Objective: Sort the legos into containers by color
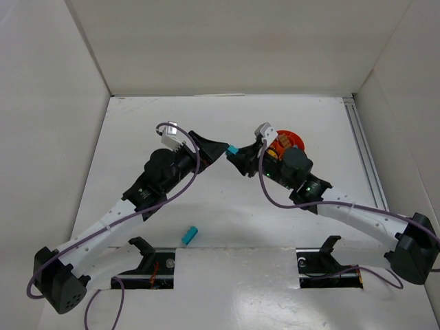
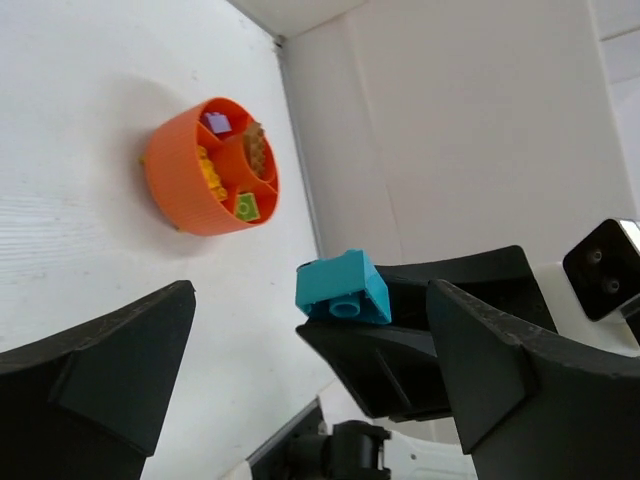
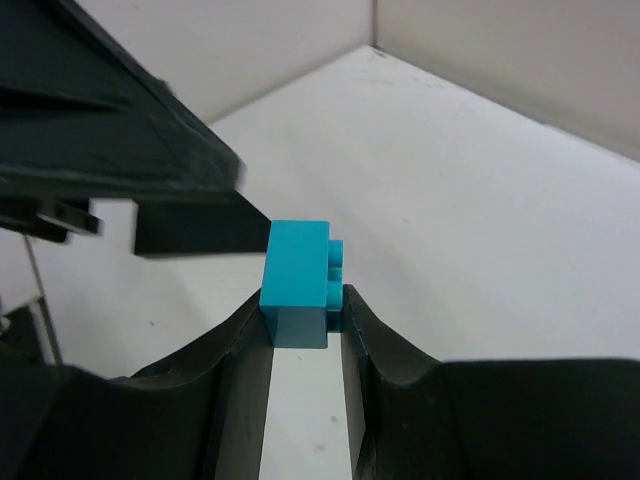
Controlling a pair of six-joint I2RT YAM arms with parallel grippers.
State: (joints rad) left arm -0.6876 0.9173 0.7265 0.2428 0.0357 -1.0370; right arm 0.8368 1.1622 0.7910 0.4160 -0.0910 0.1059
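Overhead view: bright, even, diffuse light; the white surface point(image 1: 227, 206) reads close to overexposed, and shadows under the arms point(image 1: 110, 220) are faint and soft-edged. Left wrist view: the orange bowl point(image 2: 210, 165) is in focus with a soft shadow at its base; the near fingers point(image 2: 100, 375) are dark, detail lost. Right wrist view: the teal brick point(image 3: 297, 285) is sharp; the upper-left corner is blurred.

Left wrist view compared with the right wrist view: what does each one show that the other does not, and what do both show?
Only the left wrist view: the orange bowl on the table, with purple, brown, yellow and lime bricks in separate compartments, and the left hand, open. Only the right wrist view: a close look at two fingers of the right hand pressing the teal brick from both sides. Both: the teal brick, held by the right hand, and the white table.
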